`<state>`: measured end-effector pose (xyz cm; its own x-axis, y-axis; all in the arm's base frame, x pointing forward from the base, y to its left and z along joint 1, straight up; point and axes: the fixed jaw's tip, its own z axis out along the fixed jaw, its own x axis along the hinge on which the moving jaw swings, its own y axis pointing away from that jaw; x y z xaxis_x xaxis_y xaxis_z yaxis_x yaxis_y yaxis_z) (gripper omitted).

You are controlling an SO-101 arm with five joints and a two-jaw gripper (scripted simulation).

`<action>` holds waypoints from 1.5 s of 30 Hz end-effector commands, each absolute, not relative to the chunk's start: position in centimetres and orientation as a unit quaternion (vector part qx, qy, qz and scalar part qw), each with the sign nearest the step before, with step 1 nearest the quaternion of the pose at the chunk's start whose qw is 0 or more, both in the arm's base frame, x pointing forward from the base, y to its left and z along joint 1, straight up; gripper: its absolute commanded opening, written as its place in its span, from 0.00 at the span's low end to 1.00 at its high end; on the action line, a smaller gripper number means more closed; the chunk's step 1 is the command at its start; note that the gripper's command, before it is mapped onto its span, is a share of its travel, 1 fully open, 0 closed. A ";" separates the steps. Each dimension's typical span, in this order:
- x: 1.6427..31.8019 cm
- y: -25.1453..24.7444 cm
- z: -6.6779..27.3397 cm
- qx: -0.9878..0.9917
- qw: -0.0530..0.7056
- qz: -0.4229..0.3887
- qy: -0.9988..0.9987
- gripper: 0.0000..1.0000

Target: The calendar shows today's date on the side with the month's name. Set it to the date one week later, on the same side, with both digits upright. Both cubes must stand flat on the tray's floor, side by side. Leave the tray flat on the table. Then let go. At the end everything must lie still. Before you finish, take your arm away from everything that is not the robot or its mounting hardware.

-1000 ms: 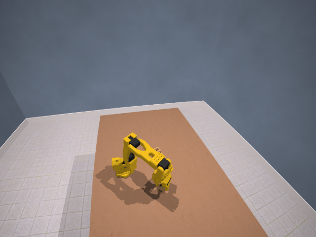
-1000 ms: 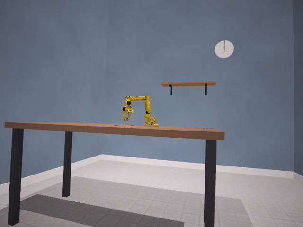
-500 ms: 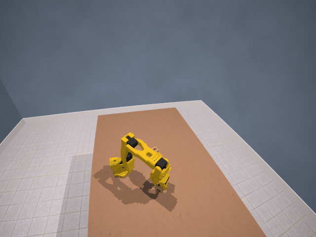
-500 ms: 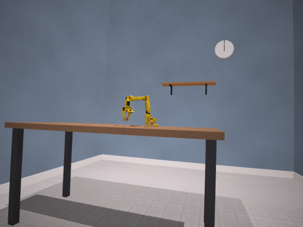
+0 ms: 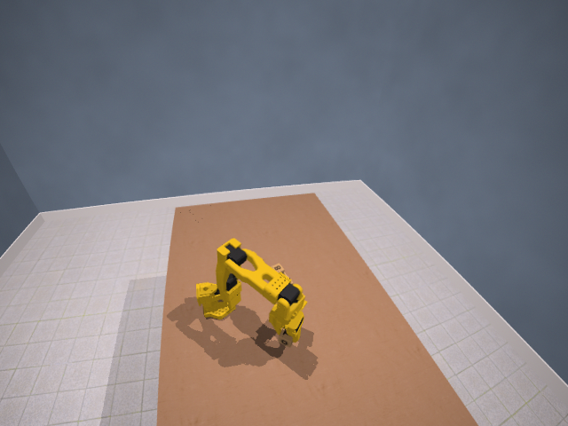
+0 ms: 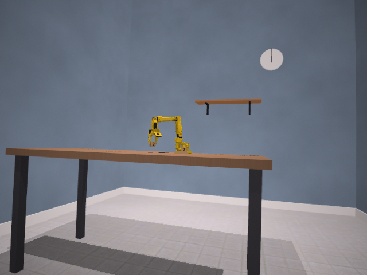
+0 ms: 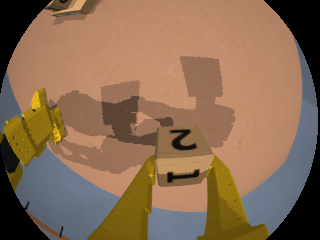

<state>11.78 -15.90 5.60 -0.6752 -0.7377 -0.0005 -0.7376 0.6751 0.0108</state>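
Claw (image 5: 285, 336) (image 6: 152, 142) (image 7: 183, 162) pointing down, gripping cube (image 5: 285, 341) (image 6: 152, 144) (image 7: 183, 155), arm (image 5: 260, 275) (image 6: 168, 118) arched
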 end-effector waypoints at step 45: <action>12.3 -16.8 4.6 0.400 -0.006 0.027 -0.916 0.00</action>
<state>12.16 -16.41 4.38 -0.6752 -0.7376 0.0061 -0.7375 0.6749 -0.0247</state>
